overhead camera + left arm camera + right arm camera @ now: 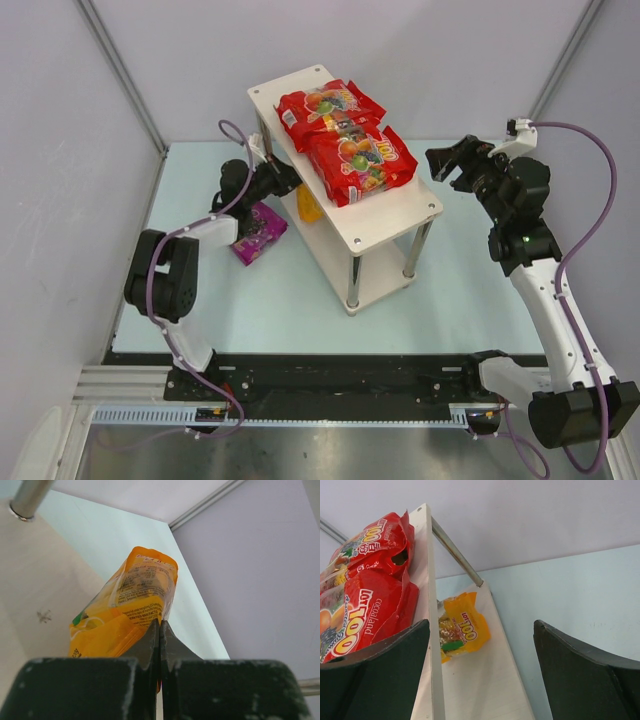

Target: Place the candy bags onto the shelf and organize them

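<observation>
Two red candy bags [328, 106] [362, 160] lie on the top board of the shelf [385, 225]; they also show in the right wrist view [370, 540] [365, 615]. The orange-yellow bag [309, 207] sits on the lower board [30, 580], also seen in the right wrist view [462, 627]. My left gripper [283, 180] reaches in under the top board, and in the left wrist view it [159, 625] is shut on the near edge of the orange-yellow bag [127, 610]. The purple bag [259, 232] lies on the table left of the shelf. My right gripper [455, 160] hangs open and empty to the right of the shelf [481, 625].
The shelf's metal legs [352, 285] [411, 258] stand at its near and far ends. A leg [27, 500] shows close in the left wrist view. Grey walls enclose the pale table [480, 290] at the back and sides.
</observation>
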`<state>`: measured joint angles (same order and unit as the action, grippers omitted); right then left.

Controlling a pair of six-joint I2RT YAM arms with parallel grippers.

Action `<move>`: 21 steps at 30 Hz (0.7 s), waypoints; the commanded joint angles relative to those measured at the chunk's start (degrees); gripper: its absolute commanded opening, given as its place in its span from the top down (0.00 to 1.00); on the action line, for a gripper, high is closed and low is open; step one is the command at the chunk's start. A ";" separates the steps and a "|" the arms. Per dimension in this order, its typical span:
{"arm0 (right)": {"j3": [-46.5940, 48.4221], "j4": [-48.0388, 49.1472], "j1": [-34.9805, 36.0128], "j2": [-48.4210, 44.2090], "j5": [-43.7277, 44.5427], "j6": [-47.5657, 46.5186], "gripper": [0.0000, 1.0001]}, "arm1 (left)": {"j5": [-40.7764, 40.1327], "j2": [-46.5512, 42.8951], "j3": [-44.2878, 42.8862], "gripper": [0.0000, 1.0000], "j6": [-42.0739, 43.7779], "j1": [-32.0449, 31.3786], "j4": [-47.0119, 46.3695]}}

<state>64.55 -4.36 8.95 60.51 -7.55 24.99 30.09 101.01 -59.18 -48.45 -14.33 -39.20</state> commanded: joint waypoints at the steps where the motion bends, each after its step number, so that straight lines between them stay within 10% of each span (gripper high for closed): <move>1: 0.13 2.87 -0.25 0.40 0.78 -0.65 0.11 | 1.38 1.90 -5.68 1.00 2.65 1.76 -0.35; 21: 0.13 3.04 -0.60 0.93 0.52 -0.82 0.11 | 3.05 9.73 -12.27 1.00 7.66 4.83 7.30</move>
<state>64.53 -3.99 8.69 61.52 -7.33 24.91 30.92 109.60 -68.29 -43.44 -10.68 -32.80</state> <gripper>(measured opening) 0.890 0.006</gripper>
